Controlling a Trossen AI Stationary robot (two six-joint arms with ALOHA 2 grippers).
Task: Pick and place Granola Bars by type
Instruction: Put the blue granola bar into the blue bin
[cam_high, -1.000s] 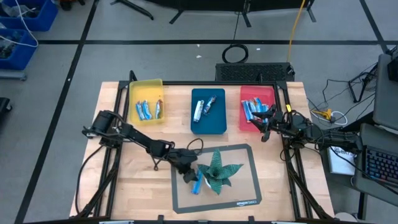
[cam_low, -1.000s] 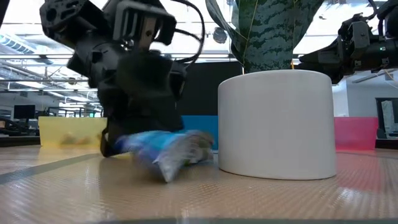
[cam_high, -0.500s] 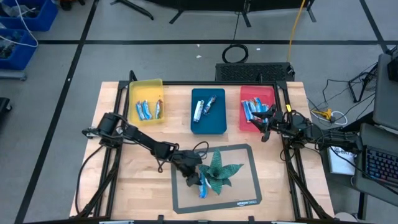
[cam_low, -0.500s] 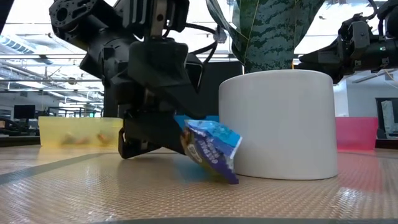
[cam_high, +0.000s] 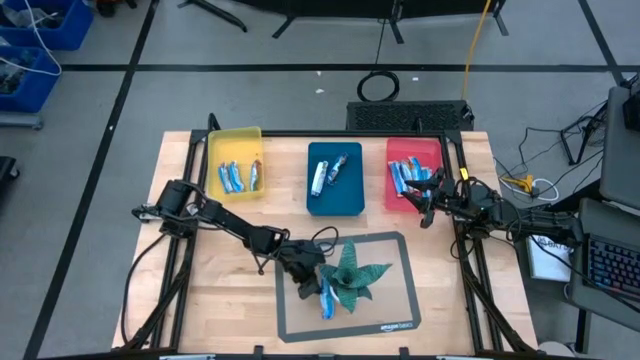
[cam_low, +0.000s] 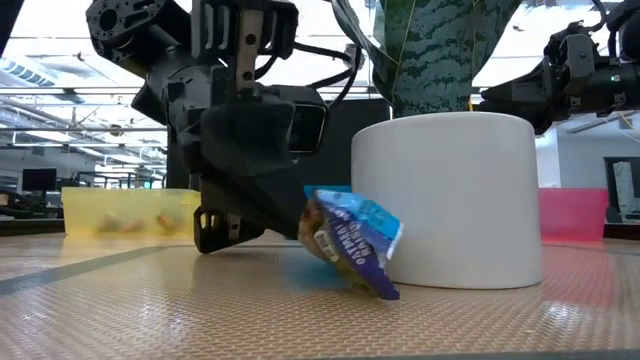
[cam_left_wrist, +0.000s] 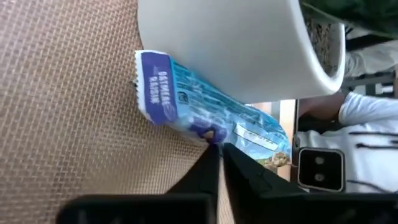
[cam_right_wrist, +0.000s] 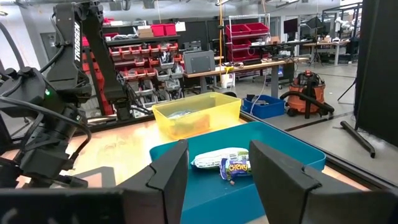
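Blue granola bar: glossy, crinkled film wrapper, catching light between the fingers of the left end effector, itself showing matt black plastic.
Mat under that end effector: tan woven mesh, showing a rough, faintly shiny weave.
Pot just beside it: smooth white, matt.
Counter: pale wood, grain showing.
Trays: smooth plastic.

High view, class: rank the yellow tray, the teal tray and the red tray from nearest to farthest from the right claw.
Measured from the right claw, at the table's right side:
1. Red tray, right beside the claw at the back right.
2. Teal tray, in the middle of the back row.
3. Yellow tray, at the back left, farthest.
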